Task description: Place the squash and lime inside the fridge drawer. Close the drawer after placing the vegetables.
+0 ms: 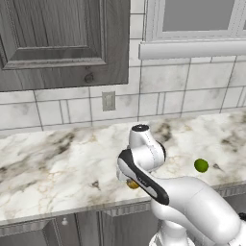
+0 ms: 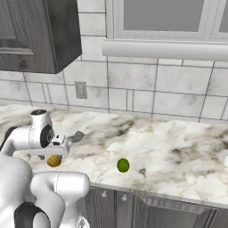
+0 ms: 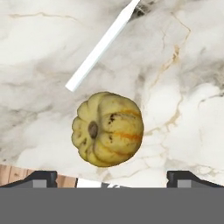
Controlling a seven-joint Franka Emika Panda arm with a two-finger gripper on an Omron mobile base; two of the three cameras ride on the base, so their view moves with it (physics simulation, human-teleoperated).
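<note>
- While the ribbed, yellow-olive squash (image 3: 108, 128) lies on the veined marble counter (image 1: 48, 163) near its front edge, the first pick-up is in hand — the two-finger gripper (image 3: 111, 177) hangs above it, tips spread wide, pinching nothing.
- Next, I judge: descend and straddle the lobed body evenly.
- The smooth green lime (image 2: 123, 165) waits to the right, well apart.

The marble counter (image 2: 178, 147) carries the squash (image 3: 108, 129) and lime (image 2: 123, 165).
</note>
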